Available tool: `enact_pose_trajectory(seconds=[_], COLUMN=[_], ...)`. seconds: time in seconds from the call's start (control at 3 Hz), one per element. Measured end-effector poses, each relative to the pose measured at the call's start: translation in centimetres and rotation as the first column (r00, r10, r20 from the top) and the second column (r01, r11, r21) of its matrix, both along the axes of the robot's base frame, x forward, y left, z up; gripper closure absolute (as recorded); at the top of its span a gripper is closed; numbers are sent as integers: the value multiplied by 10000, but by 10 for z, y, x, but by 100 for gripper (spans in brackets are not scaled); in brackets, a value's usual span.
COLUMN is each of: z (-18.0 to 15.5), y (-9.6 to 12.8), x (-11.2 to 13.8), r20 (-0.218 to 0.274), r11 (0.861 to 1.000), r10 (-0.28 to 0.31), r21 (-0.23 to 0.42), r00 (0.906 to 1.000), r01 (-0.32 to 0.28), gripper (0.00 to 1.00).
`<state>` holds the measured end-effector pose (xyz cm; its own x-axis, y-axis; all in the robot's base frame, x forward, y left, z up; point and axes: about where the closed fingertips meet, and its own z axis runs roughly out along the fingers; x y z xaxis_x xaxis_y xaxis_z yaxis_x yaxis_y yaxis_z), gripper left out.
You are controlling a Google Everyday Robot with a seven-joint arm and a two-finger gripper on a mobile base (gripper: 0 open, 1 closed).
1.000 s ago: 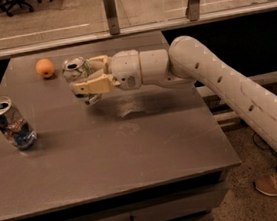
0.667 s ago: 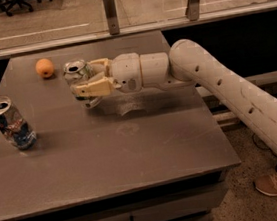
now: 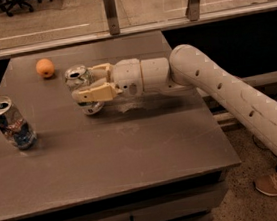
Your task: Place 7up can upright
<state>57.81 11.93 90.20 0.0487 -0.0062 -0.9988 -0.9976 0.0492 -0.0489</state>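
Note:
The 7up can (image 3: 81,84) is a small silver can with a shiny open top, standing nearly upright on the grey table (image 3: 133,148) at its middle back. My gripper (image 3: 86,83) reaches in from the right and is opening around the can's body, one cream finger (image 3: 96,93) in front and one behind. The can's lower part is partly hidden by the front finger. Its base is at or just above the table top.
An orange (image 3: 45,67) lies at the back left of the table. A can with a blue and red label (image 3: 10,122) stands upright at the left edge. A glass railing runs behind the table. A person's shoe (image 3: 276,185) is on the floor at lower right.
The gripper with the can has barely moved; the can has been lowered slightly onto the table and is being let go.

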Motion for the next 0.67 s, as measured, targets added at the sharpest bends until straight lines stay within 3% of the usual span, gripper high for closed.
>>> enact_pose_trajectory(seconds=[0.33,0.67], z=[-4,-2], y=[4,-4], x=[-2,-1], r20=[-132,-68], r11=[10000,9994], r10=[52,-36], r21=[38,-348], r00=[9999,10000], r01=[-51,33], gripper=[0,0])
